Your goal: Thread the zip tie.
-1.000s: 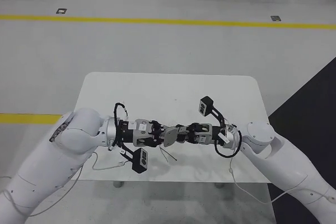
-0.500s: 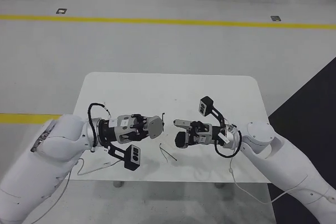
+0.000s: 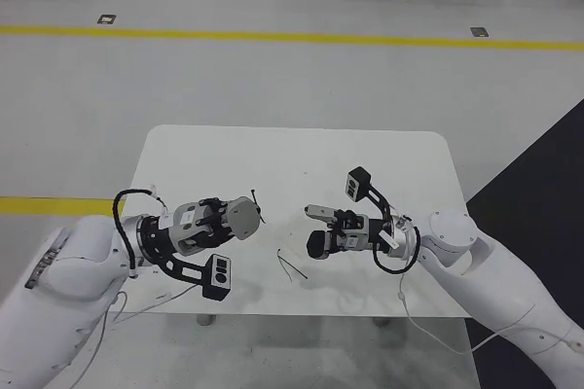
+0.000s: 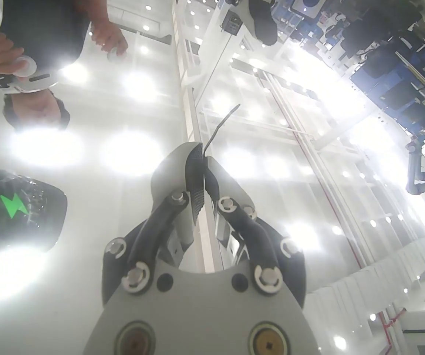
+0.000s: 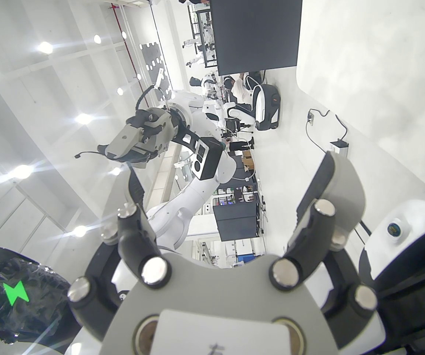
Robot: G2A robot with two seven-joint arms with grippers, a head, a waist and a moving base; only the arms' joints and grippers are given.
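My left gripper [image 3: 251,216] hangs above the white table [image 3: 370,156], left of centre, shut on a thin black zip tie [image 3: 258,203]. In the left wrist view the zip tie [image 4: 220,125] juts out past the closed fingertips [image 4: 194,156], bent slightly. My right gripper [image 3: 311,226] stands open a short gap to the right, facing the left one, with nothing between its fingers [image 5: 134,182]. The right wrist view looks through that open gripper [image 5: 230,175] at the left gripper [image 5: 105,148] and the zip tie [image 5: 86,154] sticking out of it.
A second black zip tie [image 3: 292,265] lies loose on the table between the two grippers, toward the near edge. The far half of the table is bare white surface.
The two grippers were together over the table's middle. The left one has drawn back to the left with the zip tie, and the right gripper has opened and stayed put.
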